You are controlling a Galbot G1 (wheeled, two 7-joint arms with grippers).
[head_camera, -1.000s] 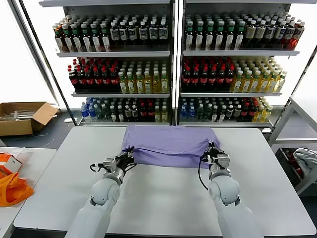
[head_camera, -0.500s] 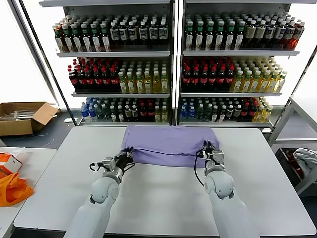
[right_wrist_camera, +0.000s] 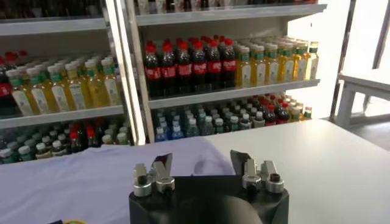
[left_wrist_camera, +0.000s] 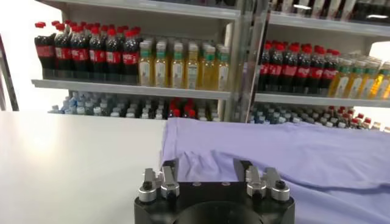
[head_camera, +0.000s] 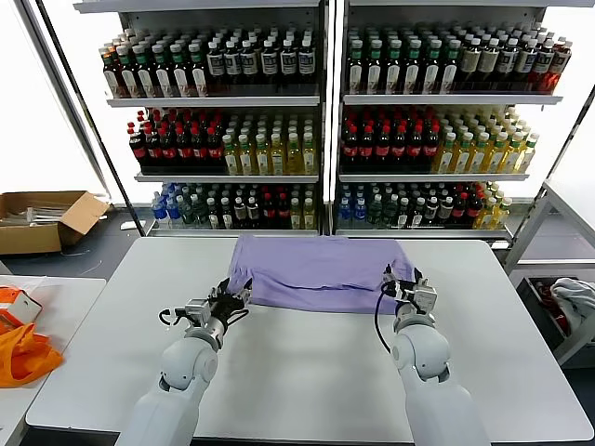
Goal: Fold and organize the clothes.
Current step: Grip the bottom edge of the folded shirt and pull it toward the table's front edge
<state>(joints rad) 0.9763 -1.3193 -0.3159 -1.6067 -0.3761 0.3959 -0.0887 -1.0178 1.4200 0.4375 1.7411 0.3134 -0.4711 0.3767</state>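
Lying flat toward the far edge of my pale grey, smooth rectangular counter [head_camera: 307, 372], the lavender short-sleeved cotton T-shirt [head_camera: 321, 271] is folded into a wide soft band, plain side up, with gentle creases along its near hem. My left hand [head_camera: 226, 299] sits at the shirt's near left corner with its fingers spread apart and nothing between them; from the left wrist view the fabric edge lies just beyond the fingertips [left_wrist_camera: 169, 170]. My right hand [head_camera: 402, 282] is at the near right corner, likewise spread wide and gripping nothing, the cloth [right_wrist_camera: 73, 173] just ahead of it. A broad bare stretch of counter lies between the shirt and my body, and to either side. Behind the counter stand metal shelves of bottled drinks [head_camera: 325, 121]. Off to my left, on a second white counter [head_camera: 56, 316], lies a crumpled orange bag [head_camera: 20, 353].
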